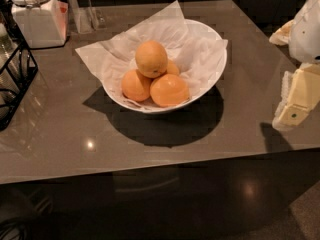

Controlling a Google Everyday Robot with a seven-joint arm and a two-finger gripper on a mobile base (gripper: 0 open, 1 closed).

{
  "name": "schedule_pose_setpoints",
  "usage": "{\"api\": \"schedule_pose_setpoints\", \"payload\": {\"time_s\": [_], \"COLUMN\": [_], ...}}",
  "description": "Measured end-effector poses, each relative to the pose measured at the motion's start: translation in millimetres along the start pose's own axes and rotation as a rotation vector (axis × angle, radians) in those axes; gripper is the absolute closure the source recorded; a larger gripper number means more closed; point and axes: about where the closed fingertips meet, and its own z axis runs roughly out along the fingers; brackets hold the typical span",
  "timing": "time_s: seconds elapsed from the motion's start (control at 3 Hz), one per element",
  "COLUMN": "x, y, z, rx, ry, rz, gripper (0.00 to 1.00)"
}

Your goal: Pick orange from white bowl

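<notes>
A wide white bowl (210, 44) lined with crumpled white paper stands in the middle of the table. It holds several oranges. A duller yellowish-tan orange (151, 58) rests on top of the pile. Brighter oranges lie below it at the left (135, 85) and at the front (169, 90), and one more peeks out behind. My gripper (295, 106) hangs at the right edge of the view, level with the bowl's near side and well to the right of it, apart from the bowl.
A white lidded jar (37, 14) stands at the back left corner. A black wire rack (12, 79) sits along the left edge. A clear stand (85, 11) is beside the jar. The grey table's front edge (150, 171) runs below the bowl.
</notes>
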Motion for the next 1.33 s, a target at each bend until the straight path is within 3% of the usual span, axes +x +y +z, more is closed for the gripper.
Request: {"api": "schedule_pose_setpoints", "payload": {"time_s": [0.33,0.67,1.0,1.33], "x": [0,-8,-38,-83], "y": [0,-8,-29,-51], "z": [0,2,17,35], "rx": [0.0,0.001,-0.05,-0.137], "ry": [0.0,-0.046,-0.156,-0.298], "rz": [0.0,0.002,-0.003,-0.02], "gripper": [0.0,0.0,0.0,0.0]}}
